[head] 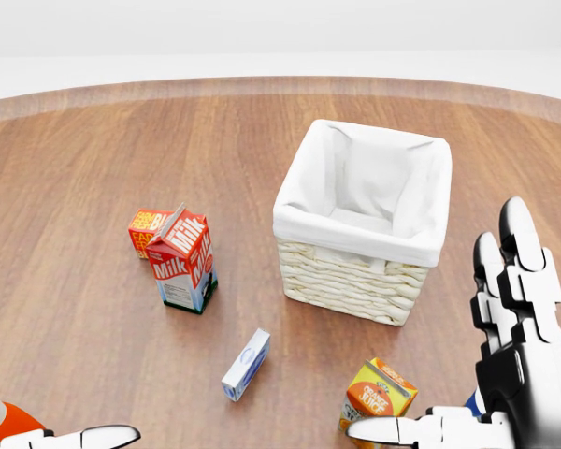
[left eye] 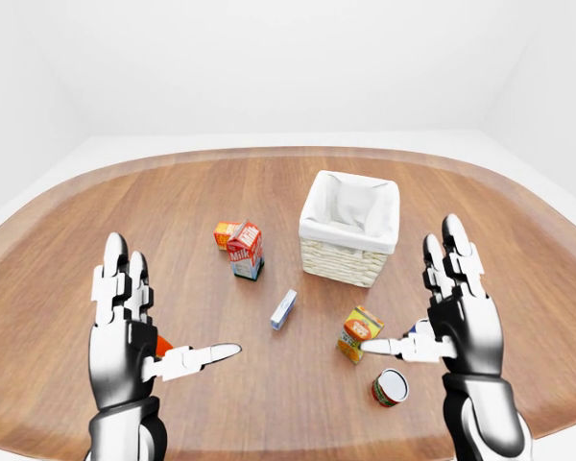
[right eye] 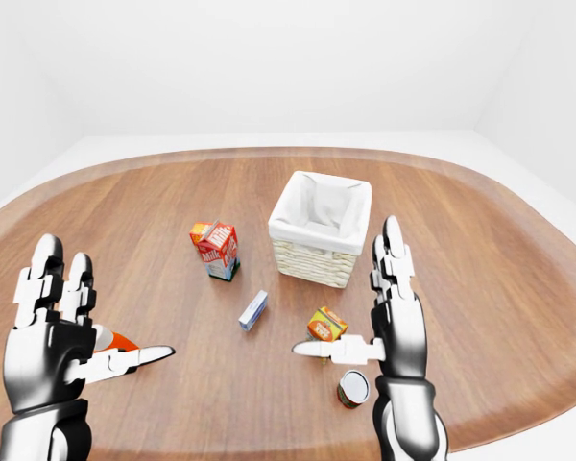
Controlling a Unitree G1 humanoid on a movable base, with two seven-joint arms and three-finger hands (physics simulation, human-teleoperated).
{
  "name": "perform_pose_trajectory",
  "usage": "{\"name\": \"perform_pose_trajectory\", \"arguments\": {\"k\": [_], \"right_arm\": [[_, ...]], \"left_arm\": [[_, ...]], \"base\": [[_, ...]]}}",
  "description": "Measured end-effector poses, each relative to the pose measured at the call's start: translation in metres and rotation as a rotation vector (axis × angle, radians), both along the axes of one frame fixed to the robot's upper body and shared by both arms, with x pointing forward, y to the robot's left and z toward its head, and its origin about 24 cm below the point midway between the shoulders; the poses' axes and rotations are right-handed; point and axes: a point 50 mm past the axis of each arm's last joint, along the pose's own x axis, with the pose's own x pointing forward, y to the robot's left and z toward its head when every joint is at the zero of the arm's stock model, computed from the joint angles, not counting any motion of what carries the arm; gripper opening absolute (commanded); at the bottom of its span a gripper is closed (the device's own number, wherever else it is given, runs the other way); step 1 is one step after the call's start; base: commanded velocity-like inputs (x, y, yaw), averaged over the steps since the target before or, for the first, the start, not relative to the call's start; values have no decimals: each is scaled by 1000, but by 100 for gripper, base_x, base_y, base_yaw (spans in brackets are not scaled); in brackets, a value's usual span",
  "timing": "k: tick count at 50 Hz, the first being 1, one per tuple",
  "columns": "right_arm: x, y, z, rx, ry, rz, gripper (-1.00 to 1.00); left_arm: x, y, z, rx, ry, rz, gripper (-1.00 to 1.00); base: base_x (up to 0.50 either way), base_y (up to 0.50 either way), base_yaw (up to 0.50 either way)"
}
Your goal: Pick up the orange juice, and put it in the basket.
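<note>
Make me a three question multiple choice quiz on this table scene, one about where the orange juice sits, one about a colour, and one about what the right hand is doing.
1. In the left-eye view, the orange juice lies:
A. inside the basket
B. below the basket, on the table
C. against the milk carton

2. The basket's lining is:
A. white
B. blue
C. red

3. The right hand is:
A. shut on the juice
B. open, holding nothing
C. resting inside the basket

Answers:
1. B, the carton stands on the wood of the table, apart from the basket and far right of the milk carton.
2. A, white cloth folds over the woven rim.
3. B, its fingers are spread upright and its thumb points toward the juice, with nothing gripped.
</note>
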Motion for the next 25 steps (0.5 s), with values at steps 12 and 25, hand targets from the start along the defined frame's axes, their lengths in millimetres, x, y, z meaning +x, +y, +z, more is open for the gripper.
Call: {"name": "perform_pose_trajectory", "arguments": {"k": [12,25], "right_arm": [[4,2,-2,-27,9,1,100],[7,21,25,-370,-106,54,100]], "left_arm": [[-1,1,1,-2,-2,4,100],[-6,7,3,-8,-9,24,100]], "base": [[0,0,0],[0,0,0]]}}
